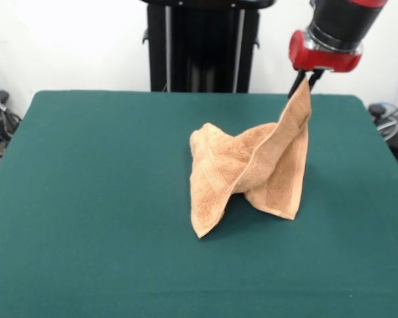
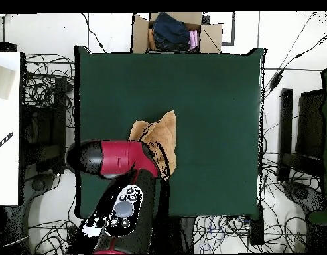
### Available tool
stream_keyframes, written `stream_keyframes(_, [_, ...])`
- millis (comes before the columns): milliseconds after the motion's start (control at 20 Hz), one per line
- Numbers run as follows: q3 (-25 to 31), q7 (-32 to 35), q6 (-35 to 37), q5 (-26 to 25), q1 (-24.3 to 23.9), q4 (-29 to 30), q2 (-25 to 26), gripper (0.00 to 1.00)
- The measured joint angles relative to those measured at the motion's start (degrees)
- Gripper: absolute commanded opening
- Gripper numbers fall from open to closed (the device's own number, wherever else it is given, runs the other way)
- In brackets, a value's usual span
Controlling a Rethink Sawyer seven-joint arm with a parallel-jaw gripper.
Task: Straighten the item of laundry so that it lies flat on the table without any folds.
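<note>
Front view is showing me the towel [image 1: 252, 169] sitting near the middle of the table [image 1: 86, 218], its lowest point nearest the camera and resting on the green cloth. Behind that, 2 folded flaps are spreading over the felt. Farther back, 1 corner is rising to a peak, and I am seeing the gripper [image 1: 306, 78] pinched tight on that corner, holding it up. Overhead, the arm [image 2: 116, 159] is covering part of the towel [image 2: 160, 135].
</note>
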Motion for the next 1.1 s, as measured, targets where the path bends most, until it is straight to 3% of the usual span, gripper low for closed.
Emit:
stream_keyframes(800, [0.0,0.0,0.1,0.0,0.0,-0.1,-0.3,0.00])
stream_keyframes(1100, [0.0,0.0,3.5,0.0,-0.1,0.1,-3.5,0.00])
